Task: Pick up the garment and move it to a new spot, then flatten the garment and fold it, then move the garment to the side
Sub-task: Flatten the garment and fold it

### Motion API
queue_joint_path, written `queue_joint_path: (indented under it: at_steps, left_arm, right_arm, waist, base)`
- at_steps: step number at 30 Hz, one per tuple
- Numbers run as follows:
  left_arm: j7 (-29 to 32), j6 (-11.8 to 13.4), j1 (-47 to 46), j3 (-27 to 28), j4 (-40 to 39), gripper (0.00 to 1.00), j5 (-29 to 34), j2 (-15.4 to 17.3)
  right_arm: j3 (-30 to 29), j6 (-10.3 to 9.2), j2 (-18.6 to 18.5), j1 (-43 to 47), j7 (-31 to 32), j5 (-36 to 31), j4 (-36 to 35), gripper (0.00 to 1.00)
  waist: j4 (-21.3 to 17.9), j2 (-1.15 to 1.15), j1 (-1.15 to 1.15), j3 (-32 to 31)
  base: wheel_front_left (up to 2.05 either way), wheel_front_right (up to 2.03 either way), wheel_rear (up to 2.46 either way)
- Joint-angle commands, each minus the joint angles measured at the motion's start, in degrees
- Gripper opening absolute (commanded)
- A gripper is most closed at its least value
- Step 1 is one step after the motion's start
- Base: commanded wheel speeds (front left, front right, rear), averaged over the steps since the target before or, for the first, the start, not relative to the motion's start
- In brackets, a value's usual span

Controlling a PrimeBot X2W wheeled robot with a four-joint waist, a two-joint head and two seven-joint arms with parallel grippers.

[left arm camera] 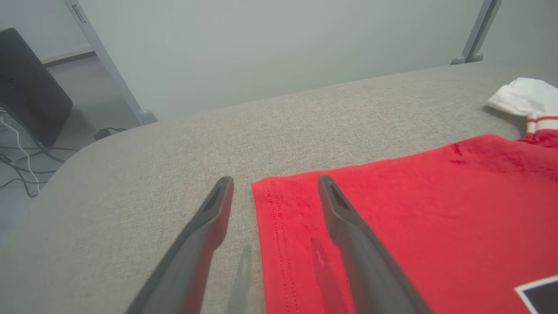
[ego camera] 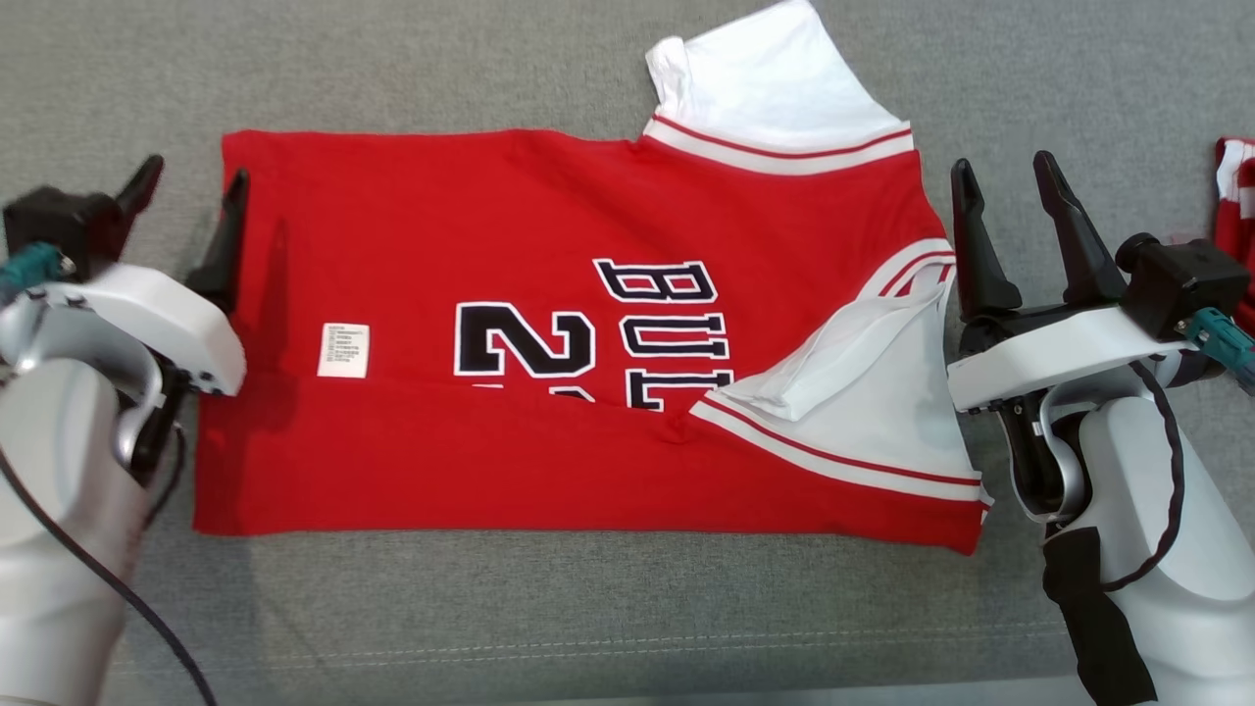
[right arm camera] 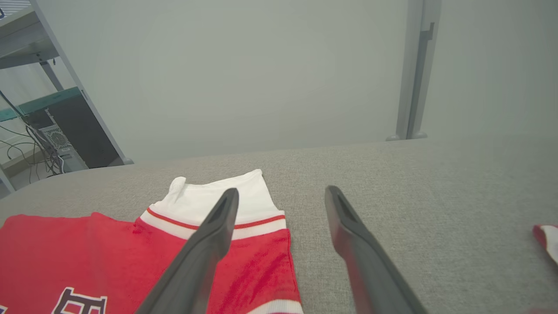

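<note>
Grey woven surface (ego camera: 588, 618) with a plain pale wall (right arm camera: 261, 65) behind it. The left gripper (ego camera: 195, 175) is spread wide with nothing in it. It straddles the hem of the garment (ego camera: 412, 245), one finger over red cloth and the other over bare surface. The right gripper (ego camera: 1003, 163) is wide apart and empty too, at the other end, just beside a white sleeve (ego camera: 882, 392). The garment, a red jersey, lies flat across the middle with its near edge folded up over the number. Another red-and-white piece (ego camera: 1233, 226) sits at the far right.
</note>
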Motion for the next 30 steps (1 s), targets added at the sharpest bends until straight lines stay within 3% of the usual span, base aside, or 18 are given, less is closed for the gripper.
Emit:
queue_joint_path:
  at_steps: [1, 8, 13, 21, 30]
  left_arm:
    - [1.3, -0.38, -3.18, -1.03, -1.52, 1.0, -3.25, 4.95]
    - [7.18, -0.39, -8.05, -11.33, -4.76, 1.0, -15.04, 15.68]
    - [9.23, -0.39, -9.76, -17.01, -6.1, 1.0, -21.32, 20.99]
    - [9.62, -0.39, -12.5, -21.8, -6.81, 1.0, -27.29, 25.17]
    - [10.82, -0.39, -15.01, -25.94, -6.82, 1.0, -34.6, 27.73]
  right_arm:
    - [1.37, 0.24, 0.53, -1.1, -0.35, 0.3, -2.09, 1.0]
    - [2.72, 0.24, 0.87, -1.77, -0.35, 1.35, -3.06, 1.0]
    - [3.7, 0.24, 0.91, -1.78, -0.35, 2.7, -3.13, 1.0]
    - [4.66, 0.24, 0.92, -2.2, -0.35, 3.69, -3.94, 1.0]
    - [5.49, 0.24, 0.92, -2.48, -0.35, 4.52, -4.56, 1.0]
  waist:
    - [-1.0, 0.0, 0.0, 2.11]
    - [-2.77, 0.0, 0.0, 6.04]
    - [-3.77, 0.0, 0.0, 7.77]
    - [-5.0, 0.0, 0.0, 9.74]
    - [-6.32, 0.0, 0.0, 11.5]
  base:
    - [0.0, 0.0, 0.0]
    - [0.0, 0.0, 0.0]
    - [0.0, 0.0, 0.0]
    - [0.0, 0.0, 0.0]
    - [0.0, 0.0, 0.0]
